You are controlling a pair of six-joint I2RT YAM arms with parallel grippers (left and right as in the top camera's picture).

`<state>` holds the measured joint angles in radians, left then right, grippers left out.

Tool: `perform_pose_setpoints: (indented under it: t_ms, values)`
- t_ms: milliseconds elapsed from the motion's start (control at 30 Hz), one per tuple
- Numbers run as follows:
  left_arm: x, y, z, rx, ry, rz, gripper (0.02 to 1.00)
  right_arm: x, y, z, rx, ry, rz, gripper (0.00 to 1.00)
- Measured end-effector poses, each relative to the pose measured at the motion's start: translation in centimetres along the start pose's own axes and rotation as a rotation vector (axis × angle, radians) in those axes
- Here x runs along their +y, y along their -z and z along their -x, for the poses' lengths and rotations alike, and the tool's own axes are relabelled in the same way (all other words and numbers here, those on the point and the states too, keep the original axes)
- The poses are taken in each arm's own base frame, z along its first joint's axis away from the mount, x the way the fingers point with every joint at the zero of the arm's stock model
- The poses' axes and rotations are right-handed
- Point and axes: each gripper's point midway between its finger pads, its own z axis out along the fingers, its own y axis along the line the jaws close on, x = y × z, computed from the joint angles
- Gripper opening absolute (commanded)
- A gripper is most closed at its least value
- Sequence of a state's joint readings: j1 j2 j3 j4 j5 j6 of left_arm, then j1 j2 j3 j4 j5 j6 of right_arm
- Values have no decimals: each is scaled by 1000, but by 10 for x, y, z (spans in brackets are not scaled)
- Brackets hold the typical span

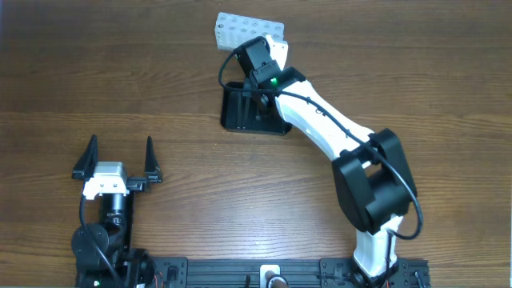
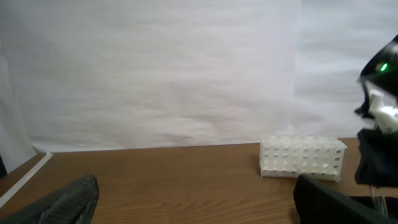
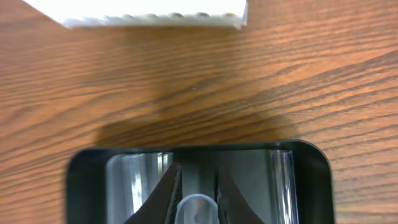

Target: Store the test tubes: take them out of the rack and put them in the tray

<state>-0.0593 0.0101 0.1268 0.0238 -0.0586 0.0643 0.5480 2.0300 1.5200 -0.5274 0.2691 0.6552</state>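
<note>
On the brown wooden table (image 1: 120,80), the right gripper (image 3: 198,182) hangs over the black tray (image 3: 81,168), pinching a test tube (image 3: 198,210). The white rack (image 1: 240,30) stands just beyond. This looks like the placing step: lower, then release beside the tubes lying inside. The left gripper (image 1: 120,142) rests well apart, spread wide.

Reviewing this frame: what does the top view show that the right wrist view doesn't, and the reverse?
Top view: the left gripper, open, near its base, and the right arm stretched out to the black tray. Right wrist view: the right gripper holding a test tube over the tray's inside, with clear tubes lying in it. Shared: that tray and the white rack just beyond it.
</note>
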Motion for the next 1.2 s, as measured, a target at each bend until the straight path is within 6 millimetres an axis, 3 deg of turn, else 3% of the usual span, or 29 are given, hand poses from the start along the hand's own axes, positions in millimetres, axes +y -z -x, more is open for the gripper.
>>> perform_pose_setpoints:
  t_ms: [167,767,833,900,1000,1200]
  values:
    - [0,0,0,0,0,0,1000,-9,-16,-5,22,-14,-25,16]
    - [0,0,0,0,0,0,1000,-13,-30,-12,38,-25,-41,71]
    - [0,0,0,0,0,0,1000,-13,-30,-12,39,-26,-40,226]
    - [0,0,0,0,0,0,1000,-12,-31,-13,43,-26,-39,248]
    - [0,0,0,0,0,0,1000,-13,-33,-16,50,-26,-40,393]
    - [0,0,0,0,0,0,1000,-10,-34,-18,58,-14,-30,483]
